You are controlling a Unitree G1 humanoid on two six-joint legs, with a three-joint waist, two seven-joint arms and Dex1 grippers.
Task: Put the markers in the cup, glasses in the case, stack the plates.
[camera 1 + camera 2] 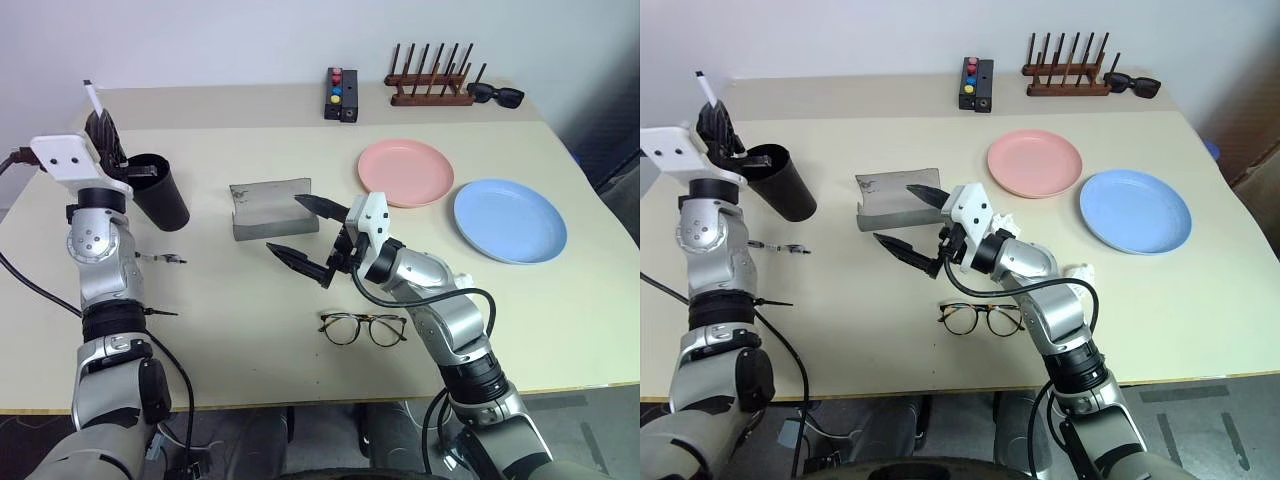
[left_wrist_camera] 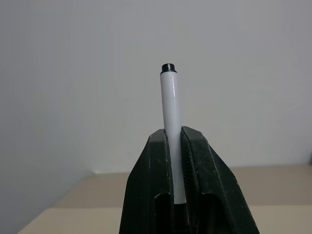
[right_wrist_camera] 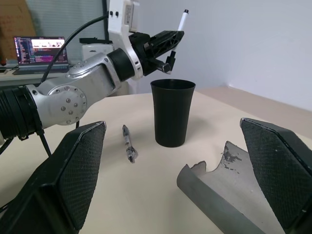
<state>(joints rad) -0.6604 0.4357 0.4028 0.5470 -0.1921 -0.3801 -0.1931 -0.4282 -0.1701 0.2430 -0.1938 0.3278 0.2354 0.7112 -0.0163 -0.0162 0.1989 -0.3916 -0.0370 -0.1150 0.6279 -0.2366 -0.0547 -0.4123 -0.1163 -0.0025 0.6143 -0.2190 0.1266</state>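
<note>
Above the cup [image 3: 172,112] at ten o'clock, white marker [image 2: 171,131] with lower end hidden between left gripper [image 1: 101,128] fingers clamped on it, right gripper [image 1: 305,236] fingers spread wide, holding nothing, near the case [image 1: 268,208].

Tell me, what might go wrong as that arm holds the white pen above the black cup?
The left gripper pinches the white marker slightly to one side of the cup, so a drop now might miss its mouth. The cup is tall and narrow; a nudge could tip it. The second marker lies close beside the cup and could get knocked away.
</note>
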